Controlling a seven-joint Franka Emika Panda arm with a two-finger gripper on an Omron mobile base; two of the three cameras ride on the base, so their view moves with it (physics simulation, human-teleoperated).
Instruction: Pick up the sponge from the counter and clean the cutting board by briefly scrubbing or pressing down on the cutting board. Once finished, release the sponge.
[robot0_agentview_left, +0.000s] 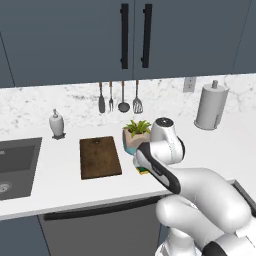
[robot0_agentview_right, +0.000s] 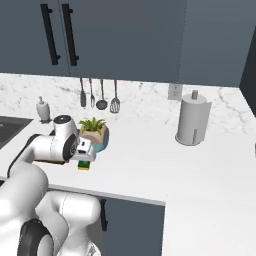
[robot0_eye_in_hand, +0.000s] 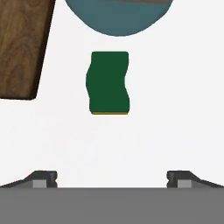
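The sponge lies flat on the white counter, dark green top up with a thin yellow edge showing. It sits just in front of a potted plant and to the right of the dark brown cutting board. In the hand view a corner of the cutting board shows at the upper left. My gripper hovers above the sponge, open wide, with nothing between its fingertips. In the left base view my forearm covers most of the sponge.
The potted plant in its teal pot stands right behind the sponge. A sink and soap dispenser are at the left. A paper towel holder is at the right, and utensils hang on the backsplash.
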